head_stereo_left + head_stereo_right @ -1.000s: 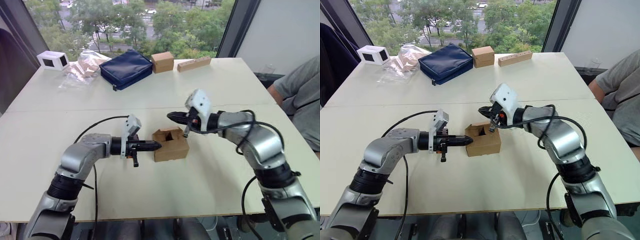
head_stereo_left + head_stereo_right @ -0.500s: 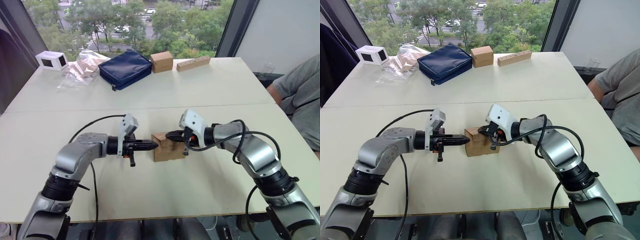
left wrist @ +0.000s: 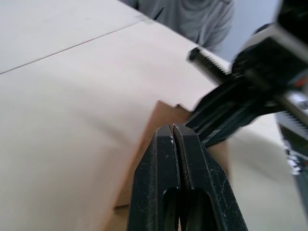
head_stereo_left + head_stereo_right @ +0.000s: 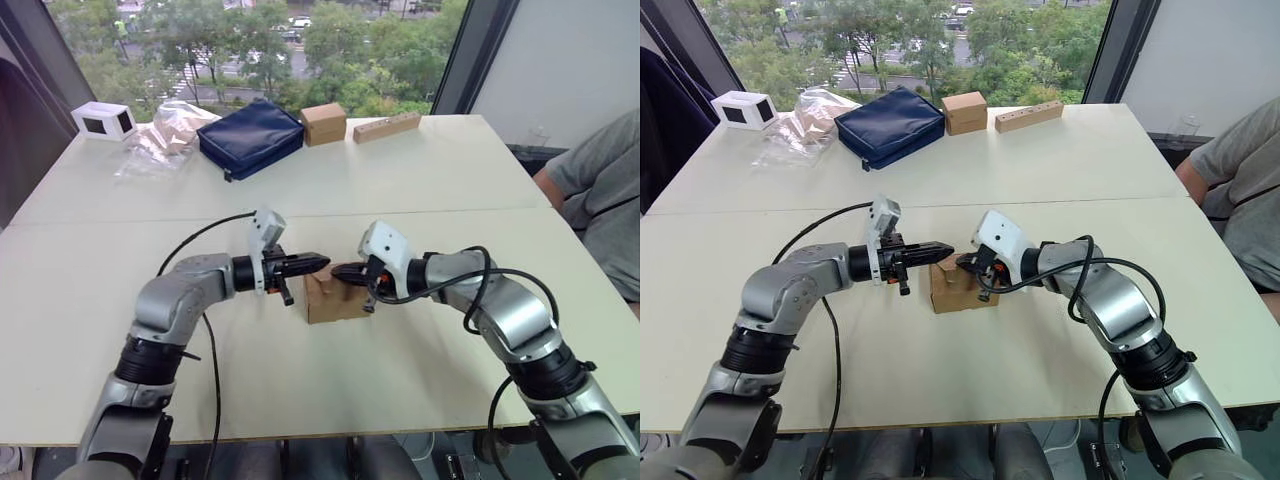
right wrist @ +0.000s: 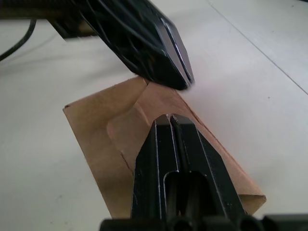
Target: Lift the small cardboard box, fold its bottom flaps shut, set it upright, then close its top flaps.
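Small cardboard box (image 4: 961,285), plain brown corrugated and wider than tall, is seen resting on the white table (image 4: 1060,190) near its middle, just on the near side of the seam between the two tabletops, with its flaps folded flat across the top. It is judged light and fairly stiff in its walls, though its hinged flaps would give under slight pressure and its smooth faces could slip; a hold across two opposite side walls, low down and clear of the flap hinges, seems best. The left gripper (image 4: 318,261) is held over the box's top left edge with its two black fingers pressed together on nothing, and the right gripper (image 4: 340,271) is laid on the top flaps from the right, likewise closed and empty. In the right wrist view the overlapped flaps (image 5: 144,120) and the notch between them are shown plainly, with the left gripper's tip just above; in the head views this is hidden by the fingers, but the box's place on the table is given there.
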Available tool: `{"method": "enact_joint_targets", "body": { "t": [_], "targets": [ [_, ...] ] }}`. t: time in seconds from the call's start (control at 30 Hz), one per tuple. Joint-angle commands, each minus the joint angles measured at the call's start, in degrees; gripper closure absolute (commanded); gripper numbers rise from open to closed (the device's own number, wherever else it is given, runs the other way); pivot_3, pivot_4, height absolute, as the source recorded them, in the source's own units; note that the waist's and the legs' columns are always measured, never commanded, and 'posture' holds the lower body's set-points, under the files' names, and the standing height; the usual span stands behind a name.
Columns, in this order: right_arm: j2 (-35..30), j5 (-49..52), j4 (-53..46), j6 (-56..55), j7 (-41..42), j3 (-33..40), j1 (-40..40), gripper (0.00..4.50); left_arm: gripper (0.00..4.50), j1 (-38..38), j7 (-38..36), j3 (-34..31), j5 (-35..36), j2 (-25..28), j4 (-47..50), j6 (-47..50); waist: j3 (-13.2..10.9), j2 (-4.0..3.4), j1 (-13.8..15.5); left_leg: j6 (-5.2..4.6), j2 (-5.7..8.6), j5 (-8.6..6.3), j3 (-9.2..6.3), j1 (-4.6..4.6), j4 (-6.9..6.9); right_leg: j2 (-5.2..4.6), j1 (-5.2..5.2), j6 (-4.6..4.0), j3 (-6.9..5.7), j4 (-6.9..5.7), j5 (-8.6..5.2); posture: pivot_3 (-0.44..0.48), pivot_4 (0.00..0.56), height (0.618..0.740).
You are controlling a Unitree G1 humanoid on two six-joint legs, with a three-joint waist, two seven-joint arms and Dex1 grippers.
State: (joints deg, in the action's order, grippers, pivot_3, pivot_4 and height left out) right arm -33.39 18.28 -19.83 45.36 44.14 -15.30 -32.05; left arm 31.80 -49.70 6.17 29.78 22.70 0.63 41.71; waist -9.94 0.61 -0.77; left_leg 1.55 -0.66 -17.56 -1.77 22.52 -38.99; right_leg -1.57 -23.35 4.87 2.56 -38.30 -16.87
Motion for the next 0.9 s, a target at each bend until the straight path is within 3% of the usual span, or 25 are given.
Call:
{"method": "enact_joint_targets", "body": {
  "t": [0.03,0.43,0.9],
  "targets": [
    [0.4,1.1,-3.2,0.5,-0.6,2.1,-0.1,4.5,4.46,0.5,-0.9,0.9,-1.8,-0.4,-1.4,-3.3,0.0,0.0,0.0,0.0,0.0,0.0,0.01,0.0,0.0,0.0,0.0,0.0,0.0,0.01,0.0,0.0,0.15,0.74],
    [-3.5,6.0,-10.8,2.8,0.7,7.0,5.1,4.5,4.46,-0.6,-1.2,0.4,-1.4,-1.2,-1.1,-3.3,0.0,0.0,0.1,-0.01,0.03,0.0,-0.04,0.0,0.0,-0.06,0.08,0.0,0.0,0.06,0.0,0.0,0.15,0.74],
    [-5.4,0.3,-9.1,-1.8,0.6,1.1,7.8,4.5,4.46,-0.3,-1.0,-0.5,-0.9,-2.0,-1.6,-2.6,0.0,0.0,0.1,0.0,0.01,0.0,-0.03,-0.01,0.0,0.0,0.08,0.0,-0.01,0.06,0.0,0.0,0.15,0.74]
  ]
}}
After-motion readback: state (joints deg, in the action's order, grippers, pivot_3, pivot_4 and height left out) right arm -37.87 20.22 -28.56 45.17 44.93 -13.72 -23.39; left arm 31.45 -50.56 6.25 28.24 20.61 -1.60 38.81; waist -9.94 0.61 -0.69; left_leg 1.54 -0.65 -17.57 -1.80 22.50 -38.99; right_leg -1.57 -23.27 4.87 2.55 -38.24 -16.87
